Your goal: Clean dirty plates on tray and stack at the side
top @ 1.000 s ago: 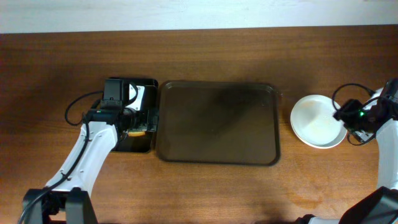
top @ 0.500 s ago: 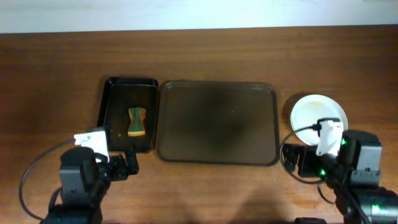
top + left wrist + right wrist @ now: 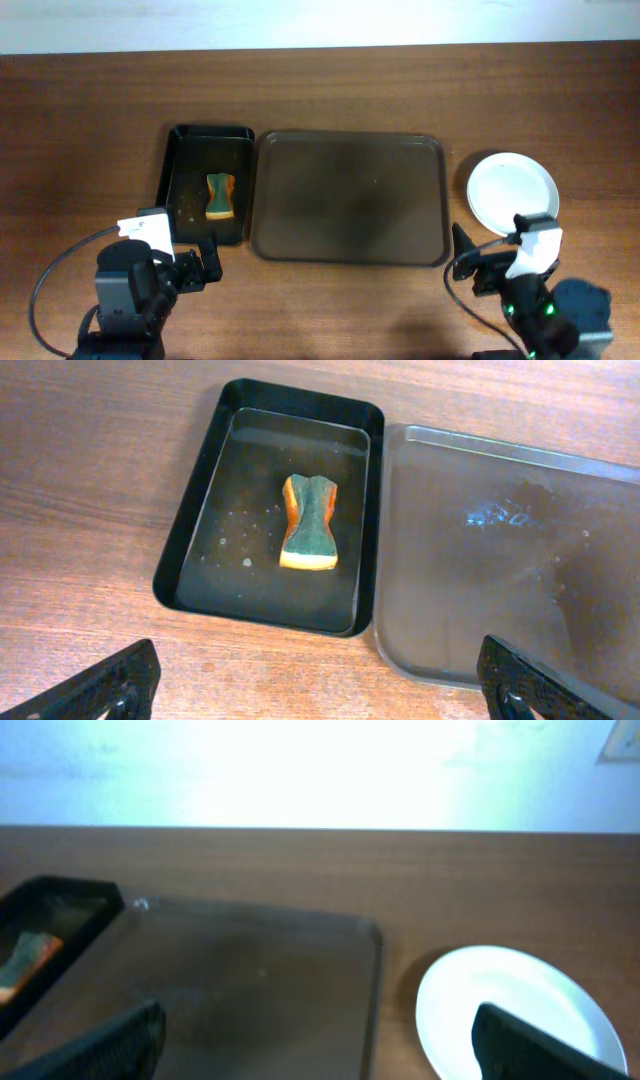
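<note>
The dark brown tray lies in the middle of the table with nothing on it; it also shows in the left wrist view and the right wrist view. A stack of clean white plates sits on the wood to the tray's right, also in the right wrist view. I cannot tell how many plates are in the stack. My left gripper is open and empty near the front left, in front of the black tray. My right gripper is open and empty near the front right, in front of the plates.
A smaller black tray stands left of the brown tray and holds a green and orange sponge, also in the left wrist view. A pale wall runs along the table's far edge.
Both arms have pulled back from the black tray and the plates to the front edge. The sponge now lies uncovered in the black tray. The plates have not moved.
</note>
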